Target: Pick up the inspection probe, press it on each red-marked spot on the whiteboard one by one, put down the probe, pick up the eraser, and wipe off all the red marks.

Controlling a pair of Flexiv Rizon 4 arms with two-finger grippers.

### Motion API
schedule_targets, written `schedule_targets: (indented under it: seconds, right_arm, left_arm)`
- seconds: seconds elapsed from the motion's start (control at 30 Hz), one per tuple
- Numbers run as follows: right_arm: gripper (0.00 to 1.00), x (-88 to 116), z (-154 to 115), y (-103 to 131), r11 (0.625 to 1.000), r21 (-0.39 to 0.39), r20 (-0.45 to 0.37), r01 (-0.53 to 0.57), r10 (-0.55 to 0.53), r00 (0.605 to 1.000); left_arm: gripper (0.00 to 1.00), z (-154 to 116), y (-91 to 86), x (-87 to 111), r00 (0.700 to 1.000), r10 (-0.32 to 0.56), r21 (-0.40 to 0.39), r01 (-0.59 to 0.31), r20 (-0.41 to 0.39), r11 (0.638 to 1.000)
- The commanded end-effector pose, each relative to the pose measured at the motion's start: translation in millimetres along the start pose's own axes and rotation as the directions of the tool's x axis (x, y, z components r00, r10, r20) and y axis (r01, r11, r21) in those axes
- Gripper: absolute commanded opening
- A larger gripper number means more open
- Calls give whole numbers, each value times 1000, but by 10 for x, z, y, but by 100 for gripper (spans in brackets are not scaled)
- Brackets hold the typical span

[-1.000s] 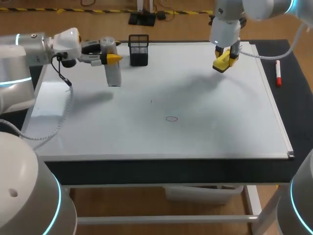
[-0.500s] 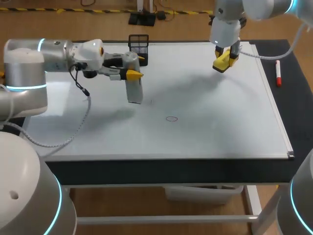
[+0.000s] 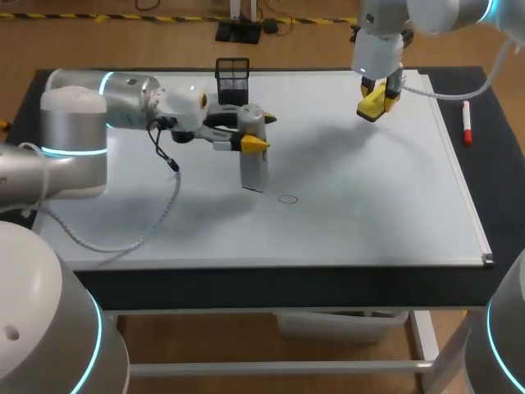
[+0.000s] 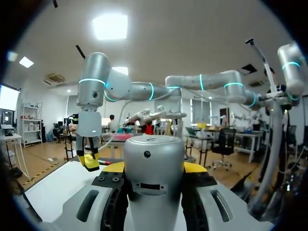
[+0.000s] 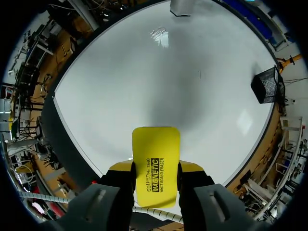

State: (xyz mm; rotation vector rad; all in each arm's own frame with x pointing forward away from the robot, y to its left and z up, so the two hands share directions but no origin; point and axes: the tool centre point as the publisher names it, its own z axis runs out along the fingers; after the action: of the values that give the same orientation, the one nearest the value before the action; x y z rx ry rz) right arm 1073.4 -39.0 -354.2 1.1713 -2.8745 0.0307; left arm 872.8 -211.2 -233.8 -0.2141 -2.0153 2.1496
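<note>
My left gripper (image 3: 259, 131) is shut on a grey cylindrical probe (image 3: 253, 164), which hangs tip-down just over the middle of the whiteboard (image 3: 369, 197). A small faint ring mark (image 3: 287, 199) lies on the board just right of the probe's tip. In the left wrist view the probe (image 4: 154, 178) fills the gap between the yellow tips. My right gripper (image 3: 376, 100) hovers above the board's far right part, shut on a yellow eraser (image 3: 373, 107). The right wrist view shows the eraser (image 5: 155, 161) clamped between the fingers, high over the board (image 5: 144, 82).
A black mesh holder (image 3: 233, 82) stands at the board's far edge, behind the left gripper. A red marker (image 3: 467, 123) lies on the dark mat right of the board. The board's metal frame (image 3: 469, 213) runs along the right side.
My left arm has carried the probe rightward and toward the front, from beside the mesh holder to the board's middle. The right arm and eraser have stayed put.
</note>
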Motion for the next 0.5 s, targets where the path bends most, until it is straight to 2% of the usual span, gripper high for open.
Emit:
schedule_targets:
  seconds: [0.03,0.5]
  right_arm:
    - [0,6,-13,-5,1000,2,-3,1,-1,1000]
    - [0,6,-13,-5,1000,2,-3,1,-1,1000]
  left_arm:
    - [0,201,73,-47,999,-6,0,6,-32,1000]
    - [0,529,220,-162,997,-24,16,25,-77,1000]
